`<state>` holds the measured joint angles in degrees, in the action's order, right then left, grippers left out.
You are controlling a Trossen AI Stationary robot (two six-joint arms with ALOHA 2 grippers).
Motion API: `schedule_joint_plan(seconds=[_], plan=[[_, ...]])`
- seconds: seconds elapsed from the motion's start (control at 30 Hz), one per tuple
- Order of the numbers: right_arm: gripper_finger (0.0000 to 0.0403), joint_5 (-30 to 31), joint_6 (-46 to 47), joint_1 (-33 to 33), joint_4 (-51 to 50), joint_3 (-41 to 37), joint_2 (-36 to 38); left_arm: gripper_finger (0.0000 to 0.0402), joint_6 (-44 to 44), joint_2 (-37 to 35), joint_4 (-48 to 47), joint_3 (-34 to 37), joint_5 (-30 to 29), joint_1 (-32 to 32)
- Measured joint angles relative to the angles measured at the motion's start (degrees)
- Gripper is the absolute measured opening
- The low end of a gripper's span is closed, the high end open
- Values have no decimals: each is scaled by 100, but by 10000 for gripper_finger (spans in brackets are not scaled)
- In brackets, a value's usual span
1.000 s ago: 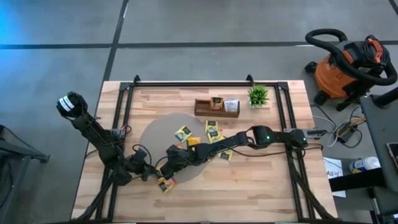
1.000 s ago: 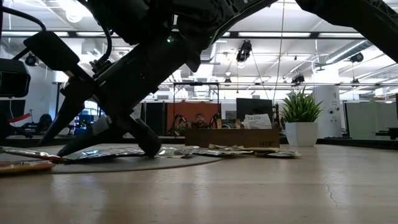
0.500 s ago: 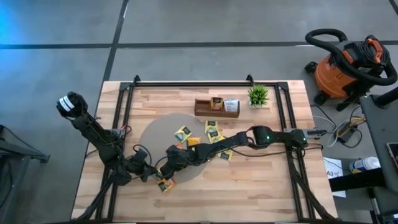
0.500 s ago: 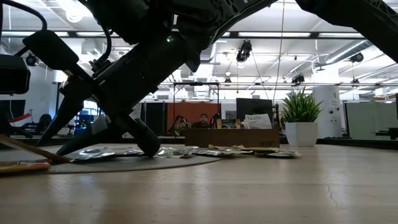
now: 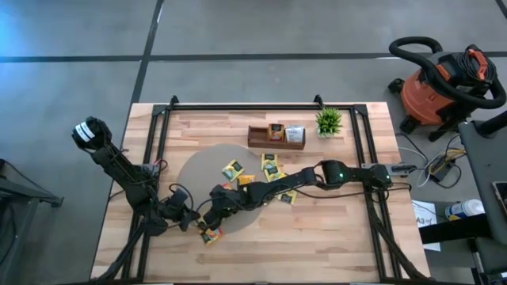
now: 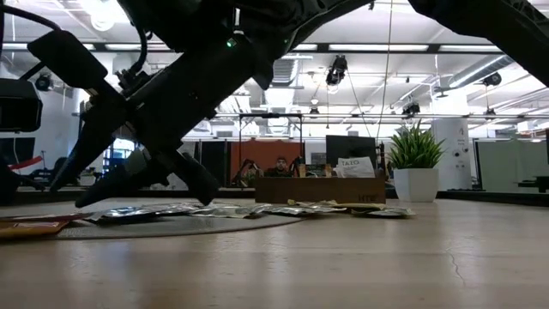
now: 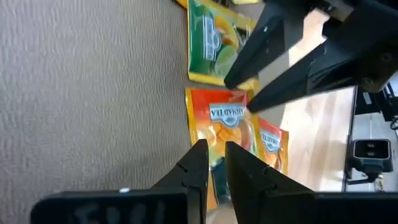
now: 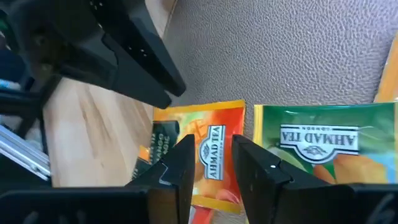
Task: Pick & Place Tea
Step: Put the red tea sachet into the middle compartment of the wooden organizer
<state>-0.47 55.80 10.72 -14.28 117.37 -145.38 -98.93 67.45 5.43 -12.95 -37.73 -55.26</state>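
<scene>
Orange-red sachet point(image 5: 210, 235) lies at the lower left of the high view, at the lower edge of the grey round mat point(image 5: 192, 170) where it meets the bare wood table point(image 5: 341, 229).

My left gripper point(image 5: 198, 225) is down at it, coming in from the frame's left. In the left wrist view my left gripper point(image 7: 214, 163) sits right at the near edge of the orange-red sachet point(image 7: 227, 127), and that edge shows in the narrow slot. I cannot tell whether I am clamped on it.

My right gripper point(image 5: 212, 214) reaches in from the frame's right, across the mat, to the same spot. Its two prongs stand apart, not closed on anything. In the right wrist view my right gripper point(image 8: 211, 155) hangs just over the orange-red sachet point(image 8: 217, 118), with a green sachet point(image 8: 317, 146) just beside it. The left wrist view shows the right gripper point(image 7: 242, 93) with its tips at the seam between the green sachet point(image 7: 214, 43) and the orange-red one. A second orange sachet point(image 7: 270, 143) lies partly under the first.

Other tea: loose sachets point(image 5: 232, 169) are scattered on the mat near frame centre. In the high view the wooden tray point(image 5: 258, 142) at upper centre holds a yellow sachet point(image 5: 275, 131) in its middle compartment and a white one point(image 5: 294, 133) in its right compartment. A potted plant point(image 5: 328, 121) stands just right of the tray.
</scene>
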Motion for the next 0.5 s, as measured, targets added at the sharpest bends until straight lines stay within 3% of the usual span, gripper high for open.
schedule_joint_plan(seconds=[0.3,0.5], plan=[[105,-31,-1648,15,-787,517,11,50,810,4,1,-809,299,-237],[105,-463,-1936,7,-787,411,8,50,61,367,-442,-1030,373,-239]])
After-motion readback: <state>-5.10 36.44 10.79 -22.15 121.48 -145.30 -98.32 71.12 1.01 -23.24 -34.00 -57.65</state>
